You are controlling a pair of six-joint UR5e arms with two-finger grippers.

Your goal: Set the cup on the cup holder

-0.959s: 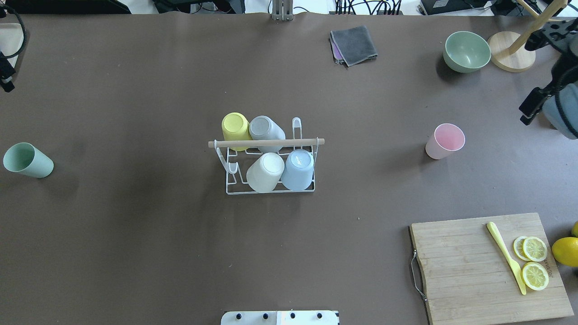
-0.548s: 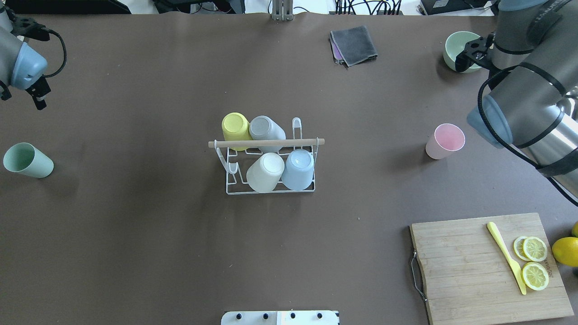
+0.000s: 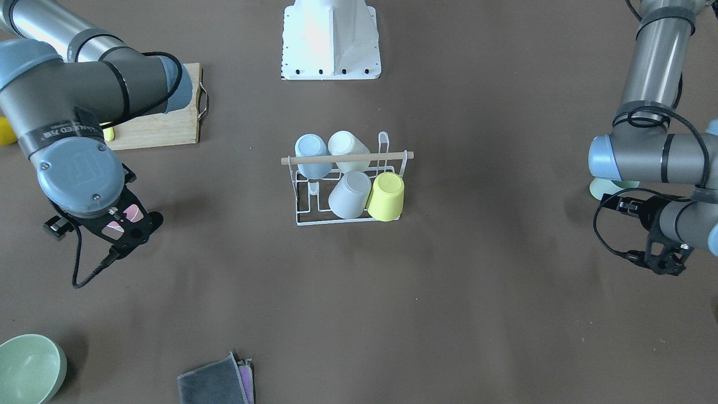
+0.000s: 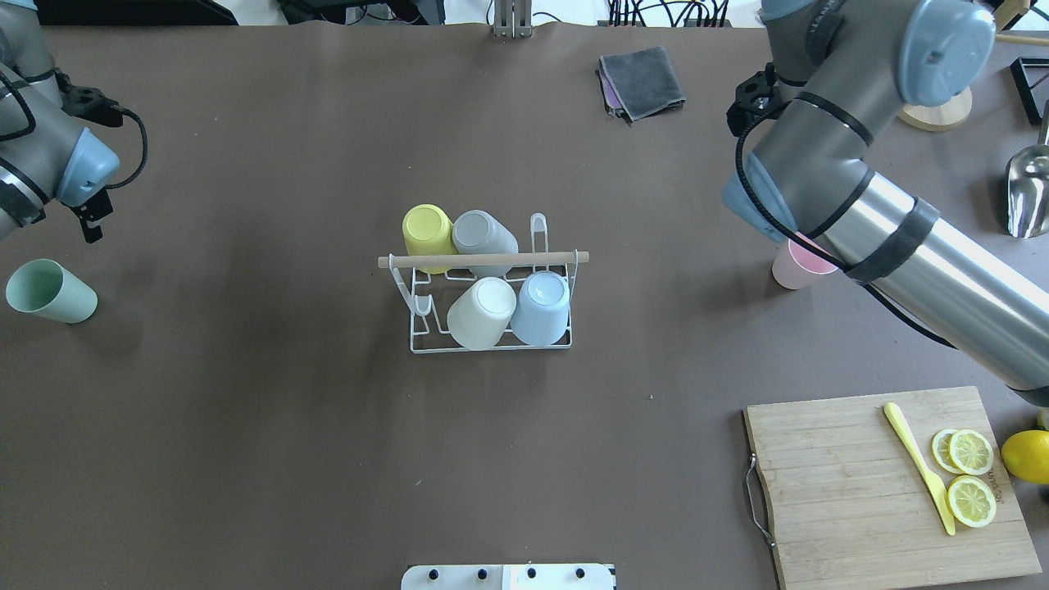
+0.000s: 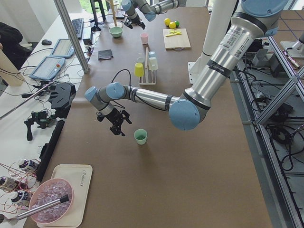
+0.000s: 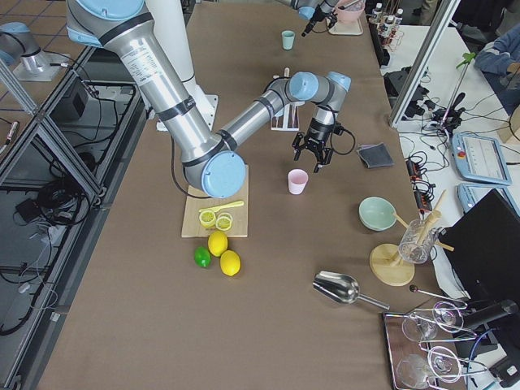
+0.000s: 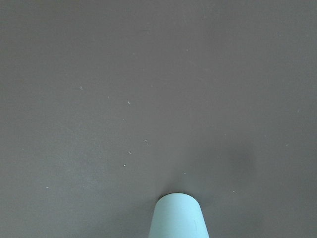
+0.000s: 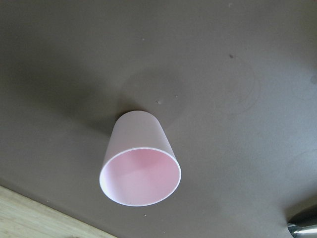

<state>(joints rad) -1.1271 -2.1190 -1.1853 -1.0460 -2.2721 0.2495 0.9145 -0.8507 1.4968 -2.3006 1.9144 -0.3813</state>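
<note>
Evidently either of two loose cups could go next. The pink cup point(image 8: 141, 166) stands upright, mouth up, on the table well to the robot's right of the rack point(image 4: 565, 257). The green cup point(image 4: 49, 291) stands the same way, well to the rack's left.

Both look like light, stiff plastic tumblers, smooth and tapered. I judge that a squeeze low on the wall could let one slide out. A hold across the body just under the rim, or one finger inside the rim and one outside, seems safer. The cup must also be turned mouth down to sit on a prong.

The right gripper point(image 3: 124, 223) hangs just above the pink cup, its fingers looking spread and holding nothing. The left gripper point(image 5: 119, 128) hovers near the green cup on its side away from the robot, apart from it. It also appears spread and empty.

Six cups in all: two on the table and four upside down on the rack, namely the yellow point(image 4: 428, 233), grey point(image 4: 483, 233), white point(image 4: 482, 313) and blue point(image 4: 541, 310) ones. Two prongs are bare.

Further to the rack's right are one cutting board point(image 4: 852, 492) with one yellow knife point(image 4: 918, 467) and three lemon slices point(image 4: 971, 501). There are also two lemons point(image 6: 231, 262), one lime point(image 6: 201, 257) and one green bowl point(image 3: 25, 367). One folded grey cloth point(image 4: 643, 82) lies beyond the rack.
</note>
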